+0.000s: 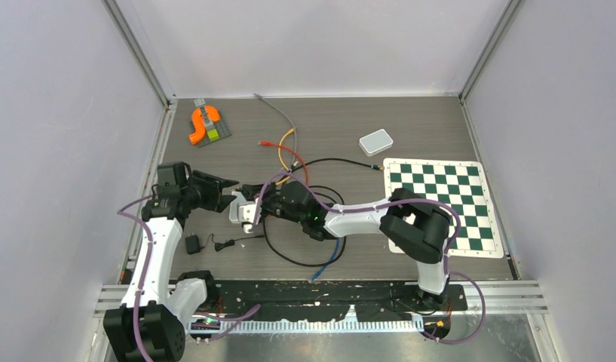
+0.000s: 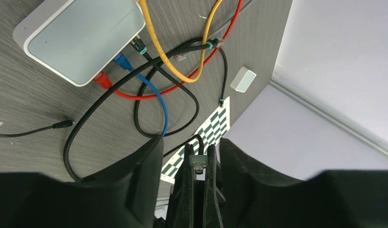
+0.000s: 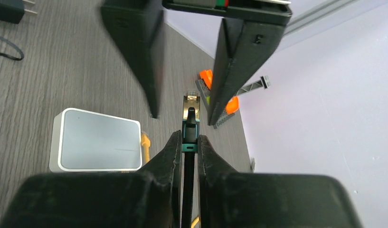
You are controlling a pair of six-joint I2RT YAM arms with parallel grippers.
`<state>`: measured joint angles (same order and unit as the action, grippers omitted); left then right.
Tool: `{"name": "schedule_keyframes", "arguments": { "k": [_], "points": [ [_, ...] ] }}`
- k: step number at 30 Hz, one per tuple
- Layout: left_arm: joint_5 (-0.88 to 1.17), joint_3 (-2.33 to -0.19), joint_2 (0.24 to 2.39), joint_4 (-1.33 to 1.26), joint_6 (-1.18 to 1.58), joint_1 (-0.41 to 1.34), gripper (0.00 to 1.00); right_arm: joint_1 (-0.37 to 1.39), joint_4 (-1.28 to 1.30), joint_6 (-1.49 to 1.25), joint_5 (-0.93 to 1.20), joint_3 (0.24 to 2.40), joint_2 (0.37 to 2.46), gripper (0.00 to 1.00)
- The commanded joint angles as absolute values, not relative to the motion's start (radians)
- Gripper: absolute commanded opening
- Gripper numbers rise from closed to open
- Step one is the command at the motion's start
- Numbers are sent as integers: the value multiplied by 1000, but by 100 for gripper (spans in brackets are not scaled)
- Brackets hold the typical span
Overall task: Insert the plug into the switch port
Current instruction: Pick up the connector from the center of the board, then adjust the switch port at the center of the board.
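- Your right claw (image 3: 187, 140) is clenched on the plug (image 3: 190, 111) at its boot, held up in the air.
- Your left claw (image 2: 191, 146) is released, with a finger either side of the plug, neither touching it.
- The switch (image 3: 99, 145) lies on the worktop (image 3: 63, 71) below, other cables already plugged in.
- Judgement: pickup is done; alignment and insertion are left.

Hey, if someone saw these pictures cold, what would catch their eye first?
Both arms meet left of centre on the table, where the right claw pinches a plug on a black cable between the spread fingers of the left claw, near the white switch. Next come the red, yellow and blue cables tangled at the switch, and the green chessboard mat on the right.
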<state>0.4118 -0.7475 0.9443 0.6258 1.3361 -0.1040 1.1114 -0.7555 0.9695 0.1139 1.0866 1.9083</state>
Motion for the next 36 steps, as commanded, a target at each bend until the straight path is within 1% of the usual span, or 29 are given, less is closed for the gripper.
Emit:
{"name": "schedule_keyframes", "arguments": {
  "k": [1,4,5,6,7,9,11,14,19,22,27,28,31,36],
  "points": [
    [410,-786,921,553,1225,-98,55,1107,-845,874,-6,1095,1851,5],
    [485,-765,909,393,1166,-106,61,1039,-836,683,-53,1066,1807,5],
    [536,-765,913,342,1137,-113,66,1019,-831,648,-58,1046,1786,5],
    [571,-781,927,323,1099,-116,71,980,-816,583,-67,1032,1778,5],
    [594,-809,940,334,1046,-116,73,963,-805,555,-89,1028,1762,5],
    [606,-870,959,381,920,-115,75,910,-751,459,-119,1025,1738,5],
    [586,-905,961,402,803,-115,75,822,-671,335,-136,1042,1718,5],
    [555,-915,951,377,714,-114,74,727,-510,154,-132,1079,1702,5],
    [464,-957,998,400,614,-86,72,574,-267,17,-145,1158,1707,5],
    [380,-1007,1053,419,559,-23,71,480,-148,2,-138,1200,1724,5],
    [251,-1085,1157,416,507,127,71,352,-23,-22,-133,1292,1787,5],
    [236,-1099,1180,414,506,144,71,320,38,-12,-142,1309,1799,5],
    [228,-1120,1230,409,524,169,70,267,112,28,-201,1385,1855,5],
    [197,-1058,1237,331,532,180,71,167,210,16,-199,1495,1928,5]
  ]
}}
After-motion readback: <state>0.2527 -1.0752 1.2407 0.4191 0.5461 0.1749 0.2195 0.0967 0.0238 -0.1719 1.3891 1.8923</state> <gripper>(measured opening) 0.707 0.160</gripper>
